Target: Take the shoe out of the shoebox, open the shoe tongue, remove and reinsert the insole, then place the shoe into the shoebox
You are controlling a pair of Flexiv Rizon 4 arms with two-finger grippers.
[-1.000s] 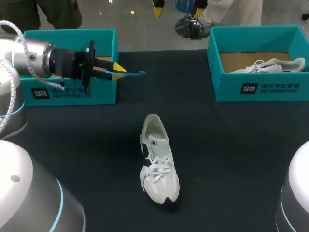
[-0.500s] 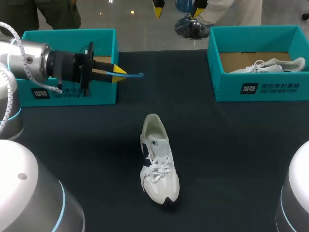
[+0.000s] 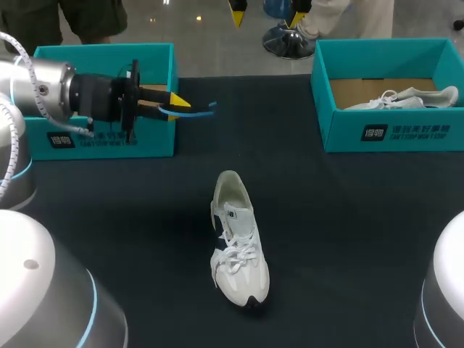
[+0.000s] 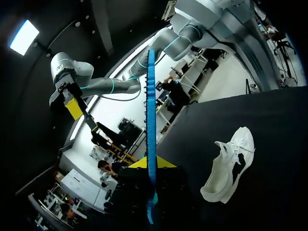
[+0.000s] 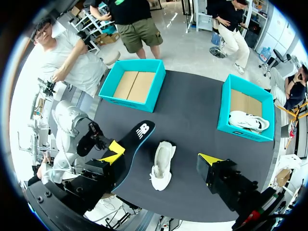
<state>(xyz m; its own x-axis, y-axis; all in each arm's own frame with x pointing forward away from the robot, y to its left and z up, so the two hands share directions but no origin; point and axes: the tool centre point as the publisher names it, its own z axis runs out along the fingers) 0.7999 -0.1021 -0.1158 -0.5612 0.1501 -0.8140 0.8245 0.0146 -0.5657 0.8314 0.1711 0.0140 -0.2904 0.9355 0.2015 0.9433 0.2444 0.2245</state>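
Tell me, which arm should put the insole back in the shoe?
Left. The left fingers hold the thin blue insole that goes into the white sneaker; the right fingers are open and empty.

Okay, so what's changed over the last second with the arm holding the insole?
The left arm drew back slightly toward its own side, and the free end of the insole tipped up a little. The left tool stayed shut on it. The shoe on the table, the left box, the right box and the second shoe stayed put.
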